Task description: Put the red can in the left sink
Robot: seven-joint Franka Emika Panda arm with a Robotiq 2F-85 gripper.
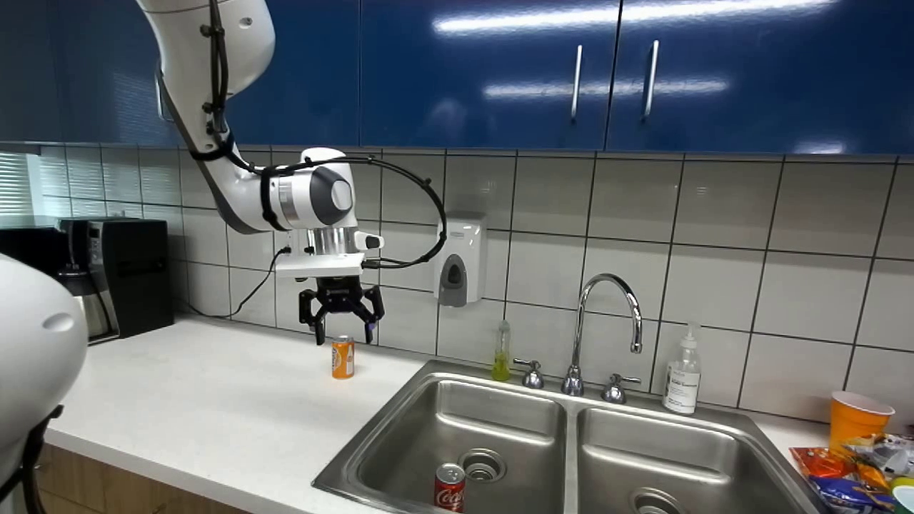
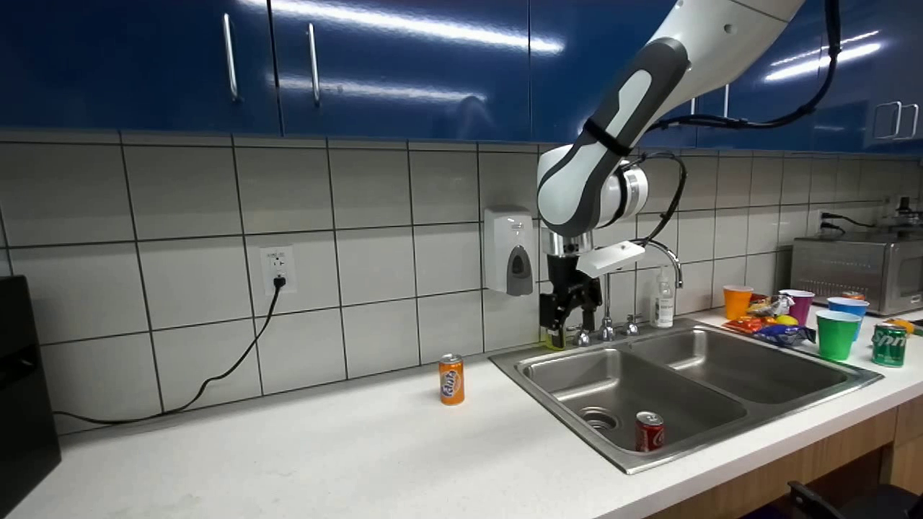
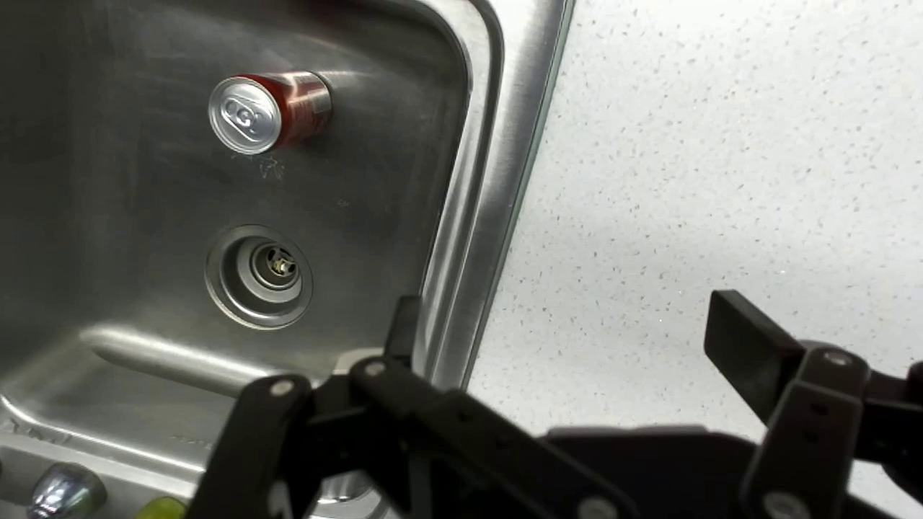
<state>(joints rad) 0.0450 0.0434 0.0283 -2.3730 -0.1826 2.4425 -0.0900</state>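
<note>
Red can (image 3: 299,108) upright in left sink (image 1: 500,410), between drain (image 3: 258,277) and front edge; long axis vertical, silver top facing straight up. I hold gripper (image 3: 577,335) above counter (image 3: 685,144), fingers (image 3: 750,353) spread wide apart. Relative to fingers, can stands lower and well apart, on sink side, beyond finger seen against sink's left edge in wrist view.

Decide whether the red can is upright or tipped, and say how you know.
Upright: the red can stands in both exterior views, its silver top facing up.
</note>
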